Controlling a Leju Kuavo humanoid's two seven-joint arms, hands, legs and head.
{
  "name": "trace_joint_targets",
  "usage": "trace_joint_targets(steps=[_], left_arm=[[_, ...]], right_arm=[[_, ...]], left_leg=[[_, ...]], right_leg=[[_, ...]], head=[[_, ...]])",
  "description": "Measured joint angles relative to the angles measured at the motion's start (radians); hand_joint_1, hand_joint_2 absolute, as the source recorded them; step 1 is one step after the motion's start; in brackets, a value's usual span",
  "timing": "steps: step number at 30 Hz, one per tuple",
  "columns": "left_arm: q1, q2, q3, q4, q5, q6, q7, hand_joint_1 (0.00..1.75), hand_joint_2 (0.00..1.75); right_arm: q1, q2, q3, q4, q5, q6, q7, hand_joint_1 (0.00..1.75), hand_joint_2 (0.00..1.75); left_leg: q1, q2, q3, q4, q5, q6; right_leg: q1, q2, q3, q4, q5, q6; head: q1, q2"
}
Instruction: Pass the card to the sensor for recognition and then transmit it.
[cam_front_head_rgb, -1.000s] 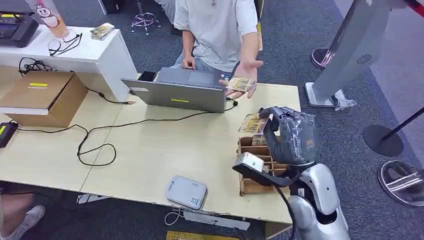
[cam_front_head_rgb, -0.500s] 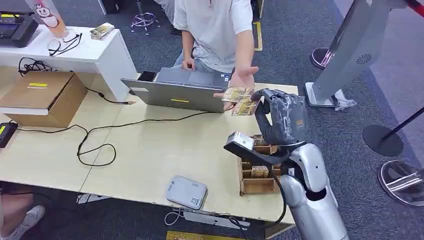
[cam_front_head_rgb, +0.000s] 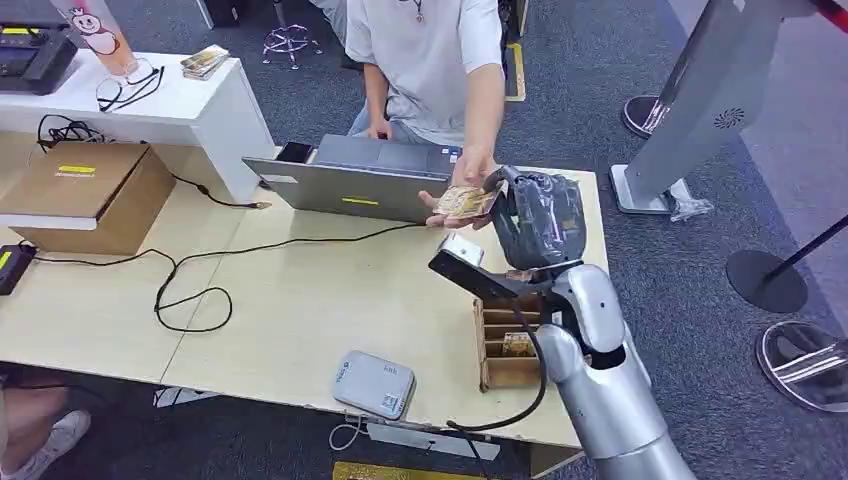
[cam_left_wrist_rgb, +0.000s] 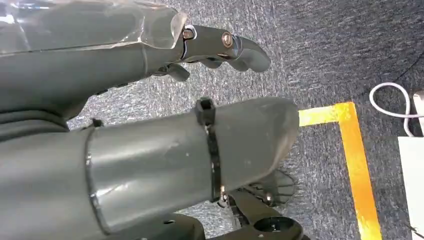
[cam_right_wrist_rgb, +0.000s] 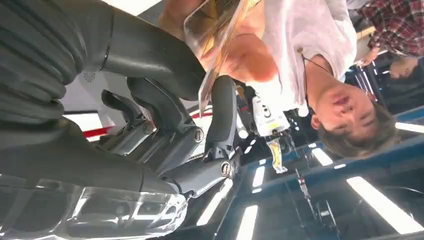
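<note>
light: bright, even, soft shadows | ceiling strips glare | wrist close-ups blurred

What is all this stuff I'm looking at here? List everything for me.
card: one, yellowish, pinched by the right hand over the person's palm
card reader: one, grey, near edge of the table
wooden organiser: one, brown, on the table beside the right arm
laptop: one, grey, far side of the table
table: one, light wood
black cable: one, looping across the table
cardboard box: one, brown, far left
white counter: one, beyond the box
person's hand: one, palm up under the card
right hand: dark grey, holding the card
left hand: dark grey, hanging over carpet, holding nothing
</note>
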Motion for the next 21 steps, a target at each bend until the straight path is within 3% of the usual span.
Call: trace_joint_targets(steps=[2,3,4,5,14,15,21], left_arm=[[0.000,-0.001,0.000,0.000,0.002,0.002,0.000,0.00,0.00],[0.000,-0.001,0.000,0.001,0.003,0.003,0.000,0.00,0.00],[0.000,0.000,0.000,0.002,0.004,0.003,0.000,0.00,0.00],[0.000,0.000,0.000,0.003,0.005,0.003,0.000,0.00,0.00],[-0.001,0.002,0.001,0.007,0.018,0.003,-0.003,0.00,0.00],[-0.001,0.003,0.000,0.008,0.019,0.003,-0.003,0.00,0.00],[-0.001,0.005,0.001,0.008,0.022,0.008,0.002,0.00,0.00]], right_arm=[[-0.011,0.006,0.003,0.023,0.000,0.000,0.002,1.75,1.75],[-0.016,0.008,0.005,0.036,0.001,0.000,0.003,1.03,1.75],[-0.019,0.010,0.006,0.045,0.001,0.000,0.003,0.59,1.75],[-0.022,0.013,0.007,0.056,0.002,0.000,0.004,0.00,1.75],[-0.048,0.024,0.024,0.109,0.020,-0.018,0.033,0.00,1.75],[-0.049,0.024,0.025,0.112,0.020,-0.019,0.034,0.00,0.00],[-0.053,0.024,0.031,0.126,0.032,-0.030,0.033,0.00,0.00]], left_leg=[[0.000,0.000,0.000,0.000,0.000,0.000],[0.000,0.000,0.000,0.000,0.000,0.000],[0.000,0.000,0.000,0.000,0.000,0.000],[0.000,0.000,0.000,0.000,0.000,0.000],[0.000,0.000,0.000,0.000,0.000,0.000],[0.000,0.000,0.000,0.000,0.000,0.000],[0.000,0.000,0.000,0.000,0.000,0.000]], right_leg=[[0.000,0.000,0.000,0.000,0.000,0.000],[0.000,0.000,0.000,0.000,0.000,0.000],[0.000,0.000,0.000,0.000,0.000,0.000],[0.000,0.000,0.000,0.000,0.000,0.000],[0.000,0.000,0.000,0.000,0.000,0.000],[0.000,0.000,0.000,0.000,0.000,0.000],[0.000,0.000,0.000,0.000,0.000,0.000]], head=[[0.000,0.000],[0.000,0.000],[0.000,0.000],[0.000,0.000],[0.000,0.000],[0.000,0.000],[0.000,0.000]])
